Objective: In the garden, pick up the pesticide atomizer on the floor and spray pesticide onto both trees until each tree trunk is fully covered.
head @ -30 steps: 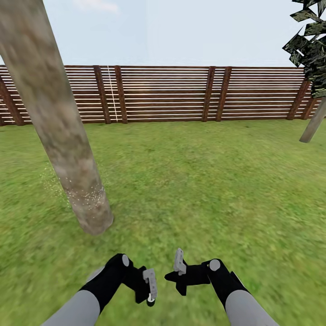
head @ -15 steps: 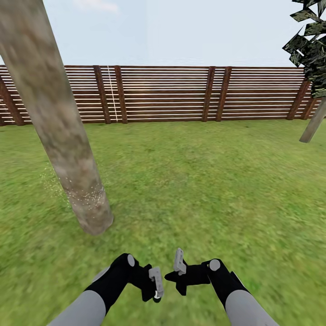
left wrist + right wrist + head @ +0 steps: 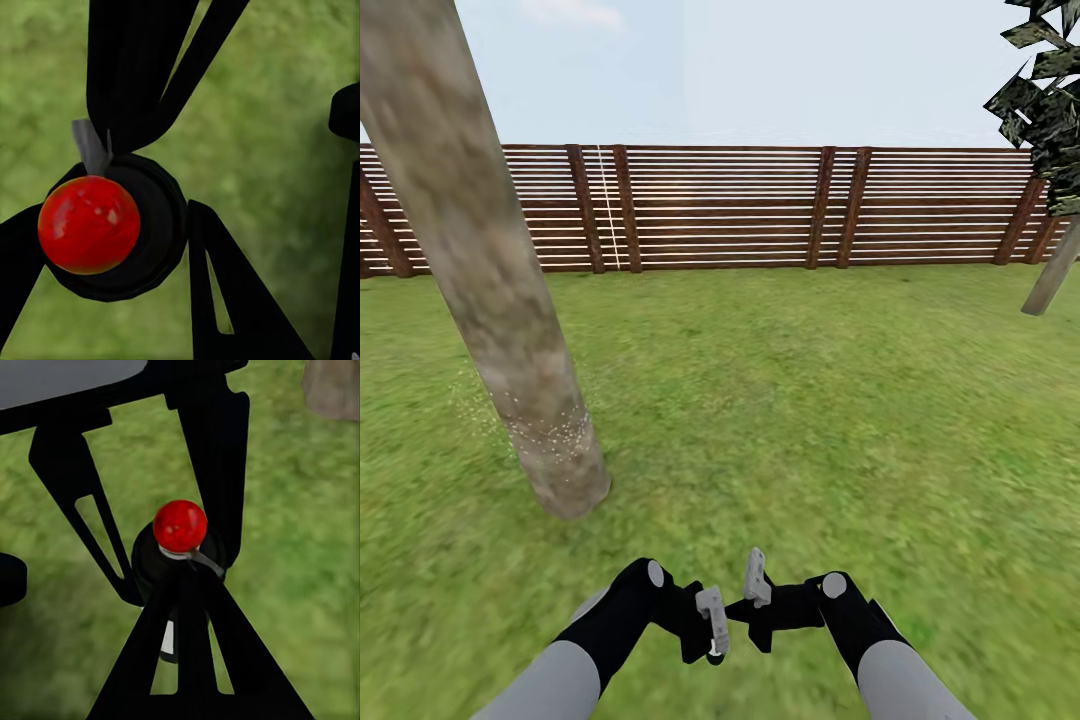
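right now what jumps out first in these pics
A thick mottled tree trunk leans across the left of the head view, pale specks dusting its base. Low in that view the left gripper and right gripper nearly meet over the grass. In the left wrist view a glossy red ball stands out.

tree trunk (image 3: 490,290): top cut off | dark-leaved tree (image 3: 1045,110): cropped at edge
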Tool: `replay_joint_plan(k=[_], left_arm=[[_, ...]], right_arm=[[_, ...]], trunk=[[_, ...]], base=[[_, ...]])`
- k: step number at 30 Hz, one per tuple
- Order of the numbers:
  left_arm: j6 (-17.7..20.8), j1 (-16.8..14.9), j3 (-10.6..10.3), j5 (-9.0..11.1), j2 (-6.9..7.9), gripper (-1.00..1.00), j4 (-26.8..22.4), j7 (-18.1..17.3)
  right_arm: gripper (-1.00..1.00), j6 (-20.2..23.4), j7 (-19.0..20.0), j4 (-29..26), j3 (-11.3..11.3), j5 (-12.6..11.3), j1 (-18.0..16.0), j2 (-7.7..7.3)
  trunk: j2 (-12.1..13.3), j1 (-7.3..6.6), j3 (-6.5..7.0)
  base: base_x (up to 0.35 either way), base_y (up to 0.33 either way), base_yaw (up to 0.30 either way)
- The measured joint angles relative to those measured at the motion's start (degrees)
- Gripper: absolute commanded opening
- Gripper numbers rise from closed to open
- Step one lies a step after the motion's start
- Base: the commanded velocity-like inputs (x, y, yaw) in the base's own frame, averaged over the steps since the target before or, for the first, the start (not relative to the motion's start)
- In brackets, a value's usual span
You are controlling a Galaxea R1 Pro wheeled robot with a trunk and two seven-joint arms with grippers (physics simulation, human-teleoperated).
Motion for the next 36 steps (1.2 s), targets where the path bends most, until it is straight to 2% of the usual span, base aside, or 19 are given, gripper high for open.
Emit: replay_joint_plan(k=[6, 12, 14, 16, 19, 20, 25, 28, 29, 30, 31, 33, 35, 36], left_arm=[[0.00, 0.00, 0.00, -0.13, 0.05, -1.00, 0.02, 0.00], [-0.02, 0.00, 0.21, -0.29, 1.28, -1.00, 0.65, 0.00], [-0.02, 0.00, 0.35, -0.31, 2.68, -1.00, 0.70, -0.04], [-0.03, 0.01, 0.40, -0.41, 5.03, -1.00, 0.72, -0.11], [-0.06, 0.12, 0.49, -0.21, 7.36, -1.00, 0.71, -0.20], [-0.15, 0.14, 0.51, -0.17, 8.13, -1.00, 0.71, -0.15], [-0.40, 0.25, 0.73, 0.03, 12.74, -1.00, 0.73, -0.20], [-0.72, 0.34, 0.96, 0.22, 17.08, -1.00, 0.74, -0.29], [-0.76, 0.57, 1.43, 0.69, 18.00, -1.00, 0.76, -0.26], [-0.81, 0.76, 2.42, 1.04, 18.63, -1.00, 0.78, -0.17], [-0.87, 0.87, 4.50, 1.34, 18.99, -1.00, 0.79, 0.03], [-1.06, 1.10, 11.04, 2.03, 19.19, -1.00, 0.77, 2.62], [-1.12, 2.25, 18.83, 4.27, 19.19, -1.00, 1.25, 8.48], [-1.66, 3.38, 24.60, 6.72, 19.12, -1.00, 2.41, 12.19]], right_arm=[[-1.00, 0.00, 0.00, 0.00, 0.00, 0.00, 0.01, 0.00], [-1.00, 0.00, 0.00, 0.00, 0.00, 0.00, 0.00, 0.00], [-1.00, 0.00, 0.00, 0.00, 0.00, 0.00, 0.01, 0.00], [-1.00, 0.00, 0.00, 0.00, 0.00, 0.00, -0.02, 0.00], [-1.00, 0.00, 0.01, 0.00, 0.00, 0.00, -0.01, 0.00], [1.00, 0.00, 0.02, 0.00, 0.00, 0.00, -0.01, 0.00], [1.00, 0.03, 0.03, 0.08, 0.00, 0.00, -0.02, 0.00], [1.00, 0.00, -0.16, 0.09, -0.05, 0.09, 0.02, 0.00], [1.00, -0.02, -0.26, 0.15, -0.11, 0.13, 0.03, 0.00], [1.00, -0.08, -0.37, 0.29, -0.18, 0.11, 0.05, 0.00], [1.00, -0.11, -0.95, 0.45, -0.35, 0.00, 0.12, 0.00], [1.00, -0.08, -5.53, 1.30, -1.68, -0.47, 0.34, -3.79], [1.00, -0.13, -14.02, 4.50, -6.32, -1.46, 1.45, -7.78], [1.00, -0.21, -21.21, 7.57, -10.92, -1.64, 2.52, -10.08]], trunk=[[0.00, 0.00, 0.00], [0.00, 0.00, 0.00], [0.00, 0.00, 0.00], [0.00, 0.00, 0.00], [0.00, 0.00, 0.00], [0.00, 0.00, 0.00], [0.00, 0.00, 0.00], [0.00, 0.00, 0.00], [0.00, 0.00, 0.00], [0.00, 0.00, 0.00], [0.00, 0.00, 0.00], [0.00, 0.00, 0.00], [0.00, 0.00, -0.01], [0.00, 0.00, -0.02]], base=[[0.000, 0.000, 0.000], [0.000, 0.000, 0.000], [0.000, 0.000, 0.000], [0.000, 0.000, 0.000], [0.000, 0.000, 0.000], [0.000, 0.000, 0.000], [0.000, 0.000, 0.000], [0.000, 0.000, 0.000], [0.000, 0.000, 0.000], [0.000, 0.000, 0.000], [0.000, 0.000, 0.000], [0.000, 0.000, 0.000], [0.000, 0.000, 0.000], [0.000, 0.000, 0.000]])
